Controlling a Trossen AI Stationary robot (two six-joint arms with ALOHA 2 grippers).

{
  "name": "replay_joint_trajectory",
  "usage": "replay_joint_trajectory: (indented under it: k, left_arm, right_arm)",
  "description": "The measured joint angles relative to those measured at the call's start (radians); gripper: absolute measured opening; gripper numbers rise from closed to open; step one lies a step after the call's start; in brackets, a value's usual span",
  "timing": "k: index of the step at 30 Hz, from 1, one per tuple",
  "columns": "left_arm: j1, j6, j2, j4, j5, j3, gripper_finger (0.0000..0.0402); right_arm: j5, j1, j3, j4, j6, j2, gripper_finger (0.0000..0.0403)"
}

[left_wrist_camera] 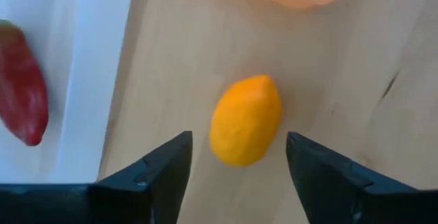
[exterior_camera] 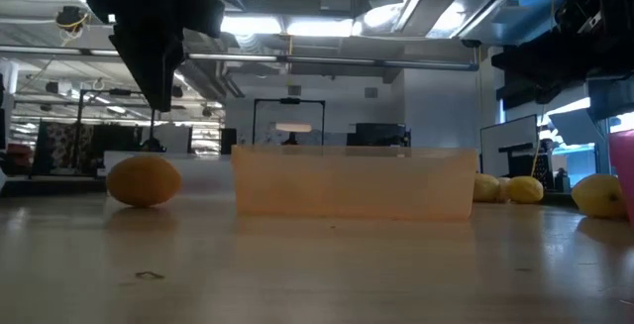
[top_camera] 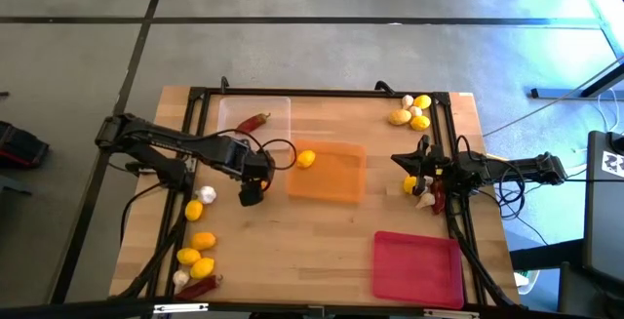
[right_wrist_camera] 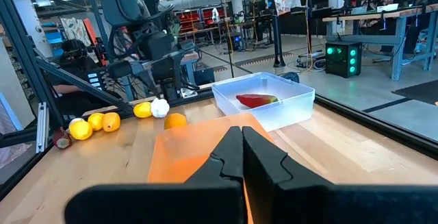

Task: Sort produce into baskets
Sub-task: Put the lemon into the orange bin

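Note:
A yellow lemon [top_camera: 306, 159] lies on the table left of the orange tray; it also shows in the low view [exterior_camera: 144, 181]. My left gripper [top_camera: 252, 194] is open and raised above it [exterior_camera: 157, 91]. In the left wrist view the lemon [left_wrist_camera: 245, 120] shows past and between the two fingers, untouched. A dark red chili [top_camera: 253, 122] lies in the clear tray [top_camera: 278, 109]. My right gripper [top_camera: 417, 175] is shut and empty [right_wrist_camera: 241, 148] at the table's right side. The red-pink tray [top_camera: 417, 268] sits near right.
Lemons, garlic and a chili [top_camera: 200, 287] lie along the table's near left. More lemons and garlic [top_camera: 411, 112] lie at the far right corner. A lemon, garlic [top_camera: 424, 200] and a chili lie beside my right gripper. Bare wood lies between the orange and red-pink trays.

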Motion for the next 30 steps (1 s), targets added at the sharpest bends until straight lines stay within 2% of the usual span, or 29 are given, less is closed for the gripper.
replay_joint_trajectory:
  k: [6, 12, 17, 23, 30]
  left_arm:
    - [-0.020, 0.001, 0.000, 0.052, 0.003, -0.067, 0.0255]
    - [-0.033, 0.036, 0.001, 0.201, 0.003, -0.174, 0.0249]
    - [-0.025, 0.042, 0.001, 0.262, 0.003, -0.244, 0.0251]
    - [-0.024, 0.032, -0.004, 0.443, -0.003, -0.339, 0.0251]
    - [-0.023, 0.025, -0.005, 0.508, -0.010, -0.377, 0.0243]
  right_arm:
    - [0.000, 0.000, 0.000, 0.000, 0.000, 0.000, 0.0005]
    - [0.000, 0.000, 0.000, 0.000, 0.000, 0.000, 0.0005]
    - [0.000, 0.000, 0.000, 0.000, 0.000, 0.000, 0.0005]
    - [0.000, 0.000, 0.000, 0.001, 0.000, 0.000, 0.0005]
    - [0.000, 0.000, 0.000, 0.001, 0.000, 0.000, 0.0005]
